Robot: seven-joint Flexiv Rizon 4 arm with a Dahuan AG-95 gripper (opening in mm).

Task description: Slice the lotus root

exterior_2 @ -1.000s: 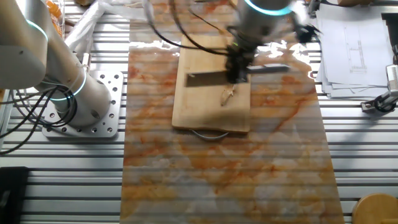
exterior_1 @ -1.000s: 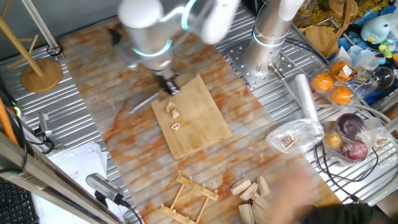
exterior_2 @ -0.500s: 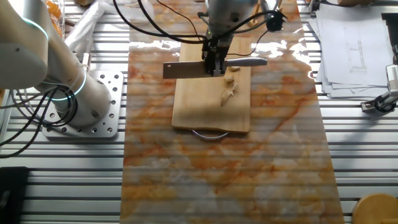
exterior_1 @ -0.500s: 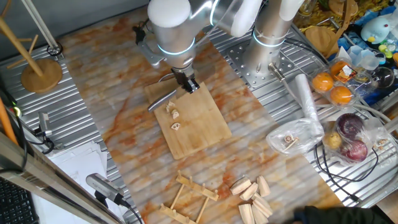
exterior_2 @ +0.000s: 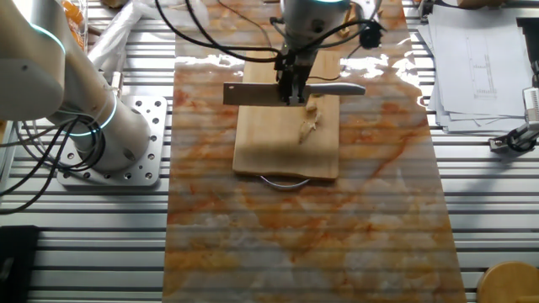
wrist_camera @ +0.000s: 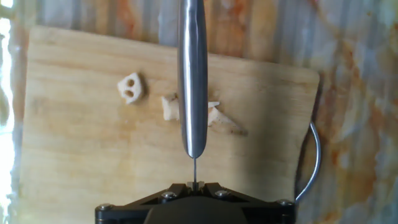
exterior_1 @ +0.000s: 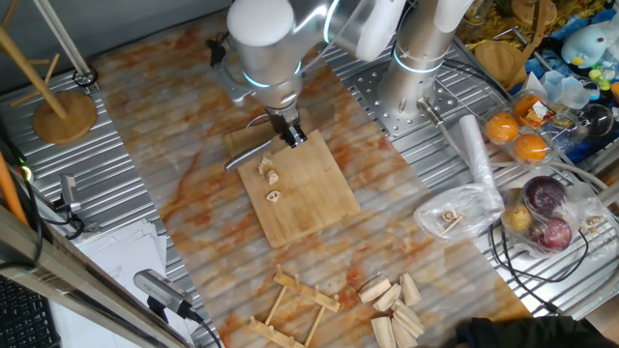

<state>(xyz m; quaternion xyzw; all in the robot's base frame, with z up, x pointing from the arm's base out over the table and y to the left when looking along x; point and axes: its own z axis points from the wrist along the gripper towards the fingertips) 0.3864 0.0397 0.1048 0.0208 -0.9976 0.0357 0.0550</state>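
Note:
The lotus root lies cut up on the wooden cutting board (wrist_camera: 74,155). One round slice with holes (wrist_camera: 130,87) sits apart, and irregular pale pieces (wrist_camera: 221,118) lie beside it. In the fixed views these are small cream bits (exterior_1: 274,180) (exterior_2: 308,126). My gripper (wrist_camera: 195,184) is shut on a steel knife (wrist_camera: 193,74), seen edge-on and crossing over the middle pieces. In the other fixed view the knife (exterior_2: 253,93) lies level across the board's far end, held by the gripper (exterior_2: 292,91). Whether the blade touches the pieces I cannot tell.
A second arm's base (exterior_2: 109,135) stands beside the mat. Wooden wedge blocks (exterior_1: 392,295) and a wooden rack (exterior_1: 290,304) lie near the front. A plastic bag (exterior_1: 459,208), oranges (exterior_1: 517,135) and purple onions (exterior_1: 546,213) crowd the right side. A wooden stand (exterior_1: 63,111) is at left.
Over the last second the arm carried the knife sideways across the board's far end, then almost stopped. The lotus root pieces have not moved.

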